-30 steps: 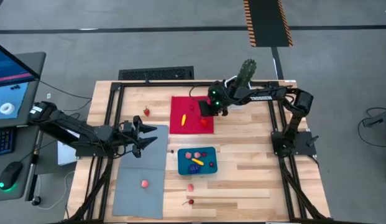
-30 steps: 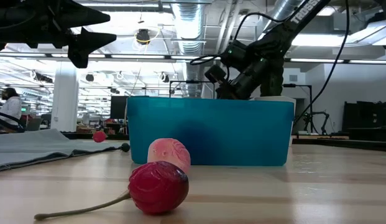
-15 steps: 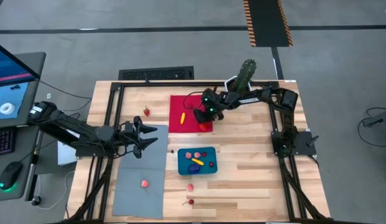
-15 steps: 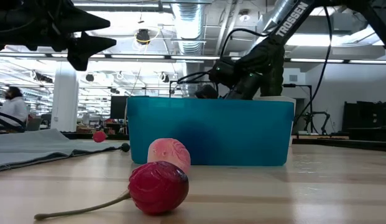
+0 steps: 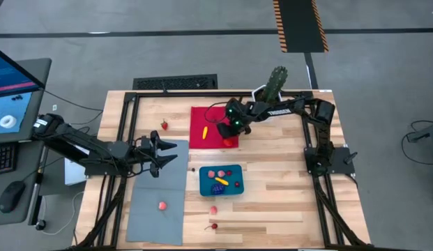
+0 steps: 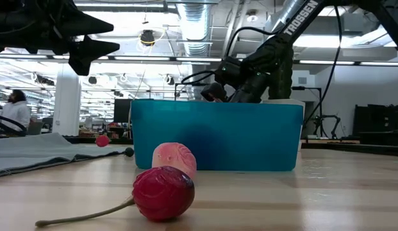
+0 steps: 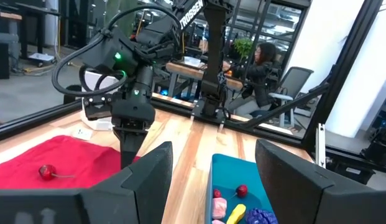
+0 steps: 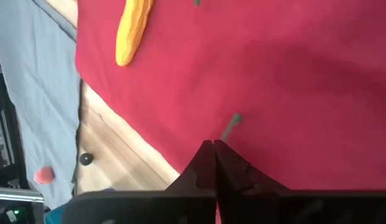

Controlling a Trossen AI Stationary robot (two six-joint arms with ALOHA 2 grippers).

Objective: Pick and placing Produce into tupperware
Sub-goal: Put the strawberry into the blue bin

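My arms (image 5: 84, 148) are matte black, jointed tubes with black cables looped outside. White TROSSEN lettering (image 6: 300, 17) runs along the right arm's link. Green LEDs (image 5: 231, 111) glow at its wrist. My fingers (image 7: 291, 171) are dark, flat, tapered plastic.

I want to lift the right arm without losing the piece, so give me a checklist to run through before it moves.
1. Right gripper closed at the red cloth: ok, jaws shut.
2. Produce actually caught: cannot tell; only a green stem shows beyond the tips.
3. Room in the teal tupperware: ok, bare floor shows between the pieces inside.
4. Left gripper out of the way: ok, it hangs open over the grey mat, beside the tupperware.
5. All produce collected: not ok; a yellow piece lies on the cloth and a strawberry on the wood.
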